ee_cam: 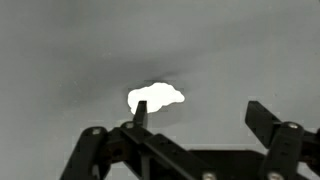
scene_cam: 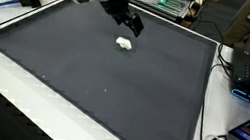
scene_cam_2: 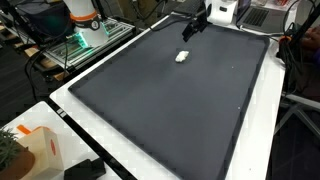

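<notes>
My gripper (ee_cam: 197,110) is wide open and empty, and I see the white lump (ee_cam: 158,96) beside one fingertip (ee_cam: 140,110), not between them, so lowering here could knock it away.

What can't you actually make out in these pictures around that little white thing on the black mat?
- White object: wrist view, glare washes out its surface; a fingertip covers its lower edge.
- Same object, both exterior views: too small to identify.
- Gripper: in an exterior view, its jaws blur into the black mat.

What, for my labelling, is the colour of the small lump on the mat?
White lump, clearest in the wrist view.
</notes>
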Robot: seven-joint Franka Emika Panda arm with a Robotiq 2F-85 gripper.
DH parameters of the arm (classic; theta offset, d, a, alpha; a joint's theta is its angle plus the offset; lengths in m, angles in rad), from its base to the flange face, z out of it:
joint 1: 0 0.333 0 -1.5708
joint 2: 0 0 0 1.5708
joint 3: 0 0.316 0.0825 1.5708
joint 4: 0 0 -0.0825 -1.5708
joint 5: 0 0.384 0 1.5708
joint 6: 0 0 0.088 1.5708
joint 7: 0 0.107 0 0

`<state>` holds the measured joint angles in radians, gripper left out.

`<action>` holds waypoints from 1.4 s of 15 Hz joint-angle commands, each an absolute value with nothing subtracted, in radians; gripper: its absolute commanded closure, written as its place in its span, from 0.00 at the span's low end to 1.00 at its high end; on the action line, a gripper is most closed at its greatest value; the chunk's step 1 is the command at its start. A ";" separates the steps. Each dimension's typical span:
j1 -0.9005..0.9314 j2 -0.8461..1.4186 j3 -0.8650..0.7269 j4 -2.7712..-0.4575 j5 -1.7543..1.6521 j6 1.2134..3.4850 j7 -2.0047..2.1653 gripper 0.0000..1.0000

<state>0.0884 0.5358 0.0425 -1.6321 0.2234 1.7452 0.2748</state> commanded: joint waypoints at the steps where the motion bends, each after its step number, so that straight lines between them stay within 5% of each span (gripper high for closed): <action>1: 0.101 0.499 0.035 -1.695 0.200 1.820 0.263 0.00; 12: 0.095 0.129 0.054 -2.266 0.186 2.401 0.159 0.00; 16: 0.084 -0.040 0.069 -2.487 0.198 2.412 0.044 0.00; 17: 0.089 0.080 0.065 -2.343 0.190 2.378 0.108 0.00; 21: 0.089 -0.020 0.066 -2.456 0.192 2.387 0.065 0.00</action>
